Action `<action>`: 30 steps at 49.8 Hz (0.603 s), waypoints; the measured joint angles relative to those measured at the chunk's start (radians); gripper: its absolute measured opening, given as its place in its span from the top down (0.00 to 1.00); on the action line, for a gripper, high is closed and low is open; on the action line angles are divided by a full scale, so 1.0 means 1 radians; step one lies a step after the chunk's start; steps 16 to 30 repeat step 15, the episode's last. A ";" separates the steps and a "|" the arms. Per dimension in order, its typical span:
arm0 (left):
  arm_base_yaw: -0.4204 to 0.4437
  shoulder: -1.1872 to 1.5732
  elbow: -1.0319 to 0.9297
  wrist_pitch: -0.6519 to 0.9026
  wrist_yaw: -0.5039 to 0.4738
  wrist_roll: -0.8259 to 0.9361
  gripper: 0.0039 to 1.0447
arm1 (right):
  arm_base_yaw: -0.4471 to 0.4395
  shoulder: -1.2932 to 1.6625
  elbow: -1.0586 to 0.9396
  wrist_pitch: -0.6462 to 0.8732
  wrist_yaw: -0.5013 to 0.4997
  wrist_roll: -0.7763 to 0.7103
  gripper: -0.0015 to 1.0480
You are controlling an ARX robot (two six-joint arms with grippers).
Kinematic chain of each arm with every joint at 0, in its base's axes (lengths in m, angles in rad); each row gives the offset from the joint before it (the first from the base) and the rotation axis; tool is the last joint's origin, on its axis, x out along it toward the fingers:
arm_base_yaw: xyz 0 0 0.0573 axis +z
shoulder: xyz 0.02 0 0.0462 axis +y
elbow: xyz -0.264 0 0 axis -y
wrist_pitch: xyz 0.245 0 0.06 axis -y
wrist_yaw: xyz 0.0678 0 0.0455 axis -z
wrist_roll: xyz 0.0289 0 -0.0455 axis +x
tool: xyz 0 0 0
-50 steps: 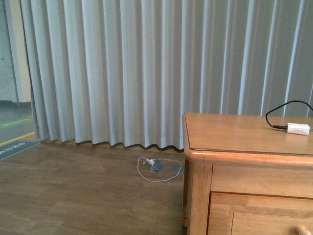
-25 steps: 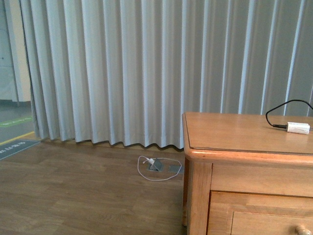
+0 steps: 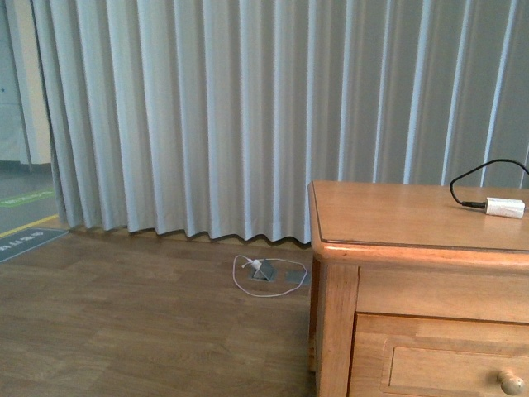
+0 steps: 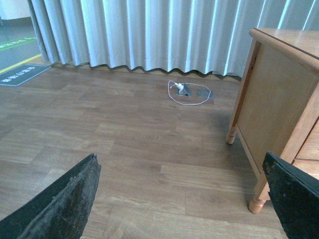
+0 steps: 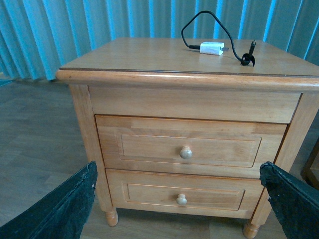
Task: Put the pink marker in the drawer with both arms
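Pink marker: not seen in any view; position vs. either gripper, long axis and pointing direction can't be told.
Left gripper (image 4: 182, 199): spread wide in left wrist view, two dark fingers (image 4: 60, 204) at frame corners, nothing between them; bare wood-plank floor (image 4: 124, 149) under the gap.
Right gripper (image 5: 177, 199): also spread wide in right wrist view, dark fingers (image 5: 57, 209) at lower corners, holding nothing; faces the cabinet front square-on, apart from it.
Cabinet (image 5: 189, 104): honey-coloured wood nightstand, turned feet, standing on floor at R of front view (image 3: 413, 248).
Top drawer (image 5: 192, 147): shut, raised panel front, round pale knob (image 5: 186, 153) at centre; corner of it and knob also at lower R of front view (image 3: 446, 364).
Lower drawer (image 5: 184, 194): shut, same panel and knob, directly below top drawer.
Cabinet top: white box (image 5: 212, 48) w/ black cable (image 5: 199, 25) looping up and back; small black clip-like item (image 5: 247, 56) just beside box, identity unclear. Same box (image 3: 505, 207) near R edge in front view.
Backdrop: pale pleated curtain (image 3: 207, 116) floor-length behind cabinet.
Floor: grey floor socket plate (image 3: 266, 274) w/ thin white cord loop (image 3: 248, 285), near curtain hem, L of cabinet, well apart from both grippers.
Front view: no arm or gripper in frame.
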 joint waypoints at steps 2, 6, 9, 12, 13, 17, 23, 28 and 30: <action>0.000 0.000 0.000 0.000 0.000 0.000 0.05 | 0.000 0.000 0.000 0.000 0.000 0.000 0.08; 0.000 0.000 0.000 0.000 0.000 0.000 0.05 | 0.000 0.000 0.000 0.000 0.000 0.000 0.08; 0.000 0.000 0.000 0.000 0.000 0.000 0.05 | 0.000 0.000 0.000 0.000 0.000 0.000 0.08; 0.000 0.000 0.000 0.000 0.000 0.000 0.05 | 0.000 0.000 0.000 0.000 0.000 0.000 0.08; 0.000 0.000 0.000 0.000 0.000 0.000 0.05 | 0.000 0.000 0.000 0.000 0.000 0.000 0.08; 0.000 0.000 0.000 0.000 0.000 0.000 0.05 | 0.000 0.000 0.000 0.000 0.000 0.000 0.08; 0.000 0.000 0.000 0.000 0.000 0.000 0.05 | 0.000 0.000 0.000 0.000 0.000 0.000 0.08; 0.000 0.000 0.000 0.000 0.000 0.000 0.05 | 0.000 0.000 0.000 0.000 0.000 0.000 0.08; 0.000 0.000 0.000 0.000 0.000 0.000 0.05 | 0.000 0.000 0.000 0.000 0.000 0.000 0.08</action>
